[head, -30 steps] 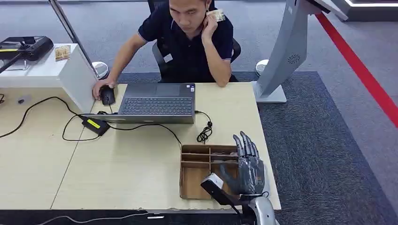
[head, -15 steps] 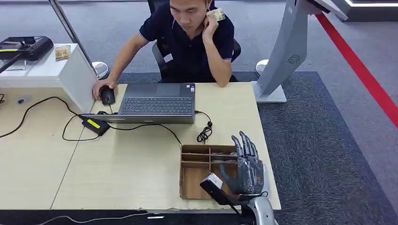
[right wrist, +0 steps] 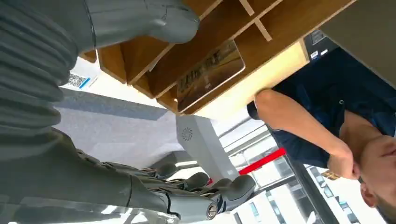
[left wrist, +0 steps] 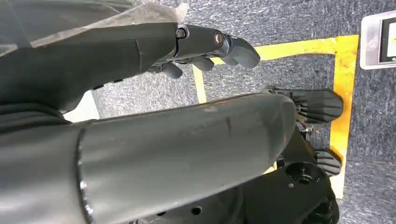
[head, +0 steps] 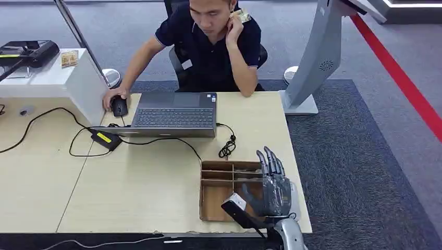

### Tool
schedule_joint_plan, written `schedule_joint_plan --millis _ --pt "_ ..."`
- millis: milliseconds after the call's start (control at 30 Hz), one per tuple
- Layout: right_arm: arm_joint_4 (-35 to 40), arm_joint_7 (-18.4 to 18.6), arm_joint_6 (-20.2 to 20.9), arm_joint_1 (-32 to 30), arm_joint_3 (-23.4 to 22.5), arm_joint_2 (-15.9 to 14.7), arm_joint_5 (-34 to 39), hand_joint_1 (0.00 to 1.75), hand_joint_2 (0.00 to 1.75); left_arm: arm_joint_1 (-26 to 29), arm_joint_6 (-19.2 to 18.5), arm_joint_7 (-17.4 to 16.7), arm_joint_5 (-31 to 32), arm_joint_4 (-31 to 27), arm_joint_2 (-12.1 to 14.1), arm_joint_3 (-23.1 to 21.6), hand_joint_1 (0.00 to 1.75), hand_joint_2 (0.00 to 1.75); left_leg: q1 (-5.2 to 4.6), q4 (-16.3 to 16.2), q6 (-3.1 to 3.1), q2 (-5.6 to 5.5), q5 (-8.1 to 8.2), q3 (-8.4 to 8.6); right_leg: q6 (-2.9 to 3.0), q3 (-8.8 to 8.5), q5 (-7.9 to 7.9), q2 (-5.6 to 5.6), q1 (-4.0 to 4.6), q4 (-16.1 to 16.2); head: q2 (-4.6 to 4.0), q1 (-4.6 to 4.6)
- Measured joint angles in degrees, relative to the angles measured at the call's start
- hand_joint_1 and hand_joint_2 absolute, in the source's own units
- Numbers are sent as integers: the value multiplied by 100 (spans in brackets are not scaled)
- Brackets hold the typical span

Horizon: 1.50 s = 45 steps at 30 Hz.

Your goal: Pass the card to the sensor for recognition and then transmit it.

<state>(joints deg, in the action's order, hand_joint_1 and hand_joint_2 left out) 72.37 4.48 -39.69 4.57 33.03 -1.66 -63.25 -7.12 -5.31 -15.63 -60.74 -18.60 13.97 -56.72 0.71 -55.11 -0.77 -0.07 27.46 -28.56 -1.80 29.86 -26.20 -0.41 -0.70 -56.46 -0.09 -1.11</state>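
The card (right wrist: 211,74) stands upright in a compartment of the brown cardboard organiser (head: 221,194), which sits at the lower centre of the head view, near the front right edge of the counter (head: 140,192). In the right wrist view the card is a rectangle with rounded corners, its face printed in muted brown and gold tones under a glossy sheen; the print is too blurred to read.

The right hand (head: 272,185) hovers over the right side of the organiser, its fingers (head: 268,159) stretched out straight and apart, holding nothing. The left hand (left wrist: 205,46) hangs over grey carpet with a yellow floor line, fingers loosely bent and apart, with nothing in them.

At the top centre of the head view a person (head: 208,41) in a dark blue shirt sits behind an open laptop (head: 174,113), one hand on a black mouse (head: 119,106), the other raised to the face holding a second small card (head: 241,15). A black power adapter (head: 106,138) at the centre left carries a yellow label, unreadable. A small QR-code sticker (right wrist: 74,80) shows beside the organiser in the right wrist view.
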Motion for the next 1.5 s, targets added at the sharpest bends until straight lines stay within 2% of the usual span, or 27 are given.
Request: schedule_joint_plan --millis 267,667,967,1333,1467,1500 --pt "-153 -42 0 3 -79 48 15 28 175 1 -11 28 7 0 0 0 0 0 0 0 0 0 0 0 0 0 0 0 0 0 0 0" --pt "-306 -44 0 9 -129 92 2 45 175 0 -13 28 7 0 4 0 0 0 0 0 0 0 0 0 0 0 0 0 0 -1 0 0" --pt "-356 -92 0 11 -181 118 -13 40 175 0 -15 28 17 2 26 0 0 0 0 0 0 0 0 0 0 0 0 0 0 -1 0 0" --pt "-358 -105 0 12 -262 149 -18 45 175 0 -17 28 33 2 31 0 0 0 0 0 0 0 0 0 0 0 0 0 0 -1 0 0" --pt "-365 -107 -2 14 -269 155 -18 54 175 0 -17 28 33 2 31 0 0 0 0 0 0 0 0 0 0 0 0 0 0 -1 0 0" --pt "-369 -107 0 16 -269 155 -18 61 175 0 -17 28 33 2 31 0 0 0 0 0 0 0 0 0 0 0 0 0 0 -1 0 0"
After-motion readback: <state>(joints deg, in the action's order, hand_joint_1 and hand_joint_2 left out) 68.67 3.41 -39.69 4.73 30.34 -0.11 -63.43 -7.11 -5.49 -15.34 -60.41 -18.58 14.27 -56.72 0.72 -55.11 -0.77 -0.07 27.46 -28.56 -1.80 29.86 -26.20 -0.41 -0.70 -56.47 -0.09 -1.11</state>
